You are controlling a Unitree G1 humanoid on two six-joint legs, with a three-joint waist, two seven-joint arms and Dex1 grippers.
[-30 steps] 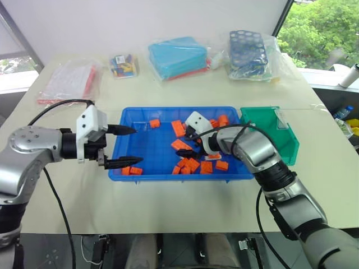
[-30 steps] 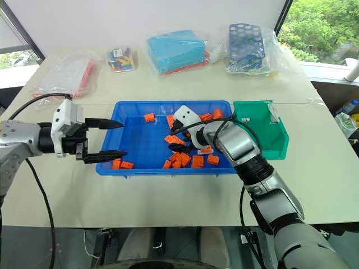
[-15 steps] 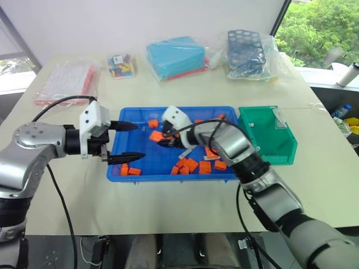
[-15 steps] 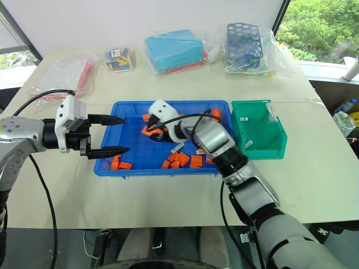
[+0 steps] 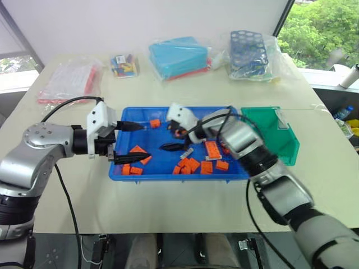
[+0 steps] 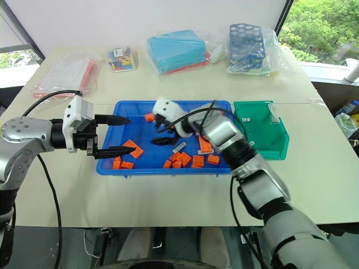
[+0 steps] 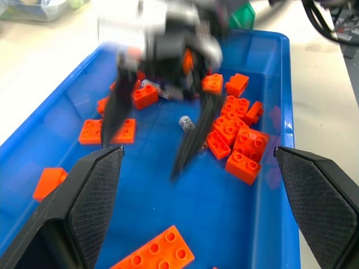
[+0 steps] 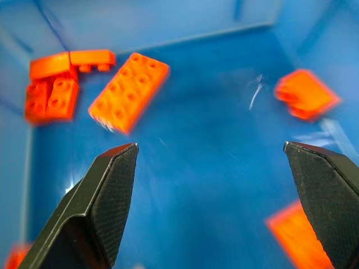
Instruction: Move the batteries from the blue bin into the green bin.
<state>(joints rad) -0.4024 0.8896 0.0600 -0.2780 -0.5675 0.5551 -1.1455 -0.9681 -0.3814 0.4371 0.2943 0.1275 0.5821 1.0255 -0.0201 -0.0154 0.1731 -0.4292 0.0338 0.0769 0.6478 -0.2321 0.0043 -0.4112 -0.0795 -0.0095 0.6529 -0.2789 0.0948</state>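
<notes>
The left gripper (image 5: 131,142) reaches in from the left, roughly level, its two black fingers spread apart and empty, while the right gripper (image 5: 174,139) angles downward toward the left with its fingers spread wide, holding nothing between them.

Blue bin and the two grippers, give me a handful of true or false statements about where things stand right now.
1. The right gripper hangs open over the blue bin. True.
2. The left gripper is shut on an orange brick. False: it is open and holds nothing.
3. A battery lies on the blue bin's floor among the orange bricks. True.
4. The green bin stands at the blue bin's left end. False: it stands at the right end.
5. The teal box sits inside the blue bin. False: it lies on the table beyond it.
</notes>
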